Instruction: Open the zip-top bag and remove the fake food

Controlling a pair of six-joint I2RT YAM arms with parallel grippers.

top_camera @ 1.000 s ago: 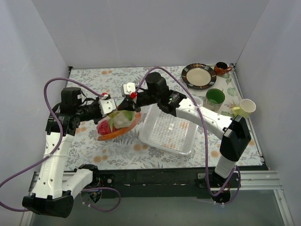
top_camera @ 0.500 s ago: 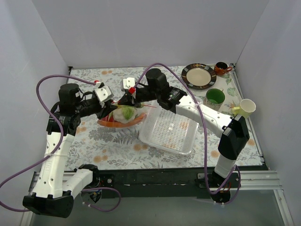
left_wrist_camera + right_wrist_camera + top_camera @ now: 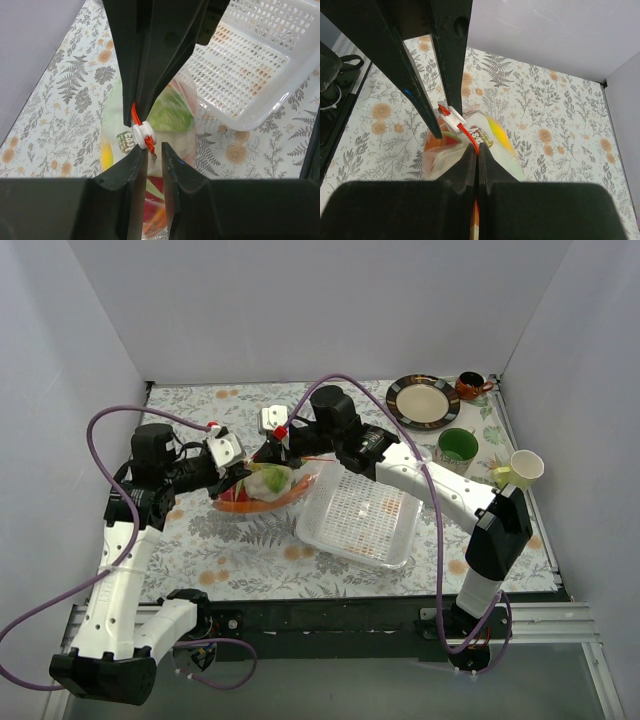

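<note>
The zip-top bag (image 3: pixel 262 490) hangs just above the floral table between both arms, left of the tray. Through the clear plastic show the fake food: a pale green cabbage (image 3: pixel 268 480), an orange piece (image 3: pixel 248 505), and in the left wrist view a yellow piece (image 3: pixel 106 155). My right gripper (image 3: pixel 266 454) is shut on the orange-red zip strip, as the right wrist view (image 3: pixel 477 150) shows. The white slider (image 3: pixel 141 134) sits just past my left gripper (image 3: pixel 153 148), whose jaws stand a narrow gap apart, one tip touching the slider. The slider (image 3: pixel 451 116) lies beside one left finger.
A white perforated tray (image 3: pixel 360 512) lies right of the bag and shows again in the left wrist view (image 3: pixel 250 65). At the back right stand a brown-rimmed plate (image 3: pixel 423 401), a green cup (image 3: pixel 458 447), a cream cup (image 3: pixel 525 468) and a small brown cup (image 3: pixel 470 386).
The bag has swung from a steep hang to a flatter, more level pose. My left gripper drew back to the left and then came slightly nearer again. The right gripper kept its hold.
</note>
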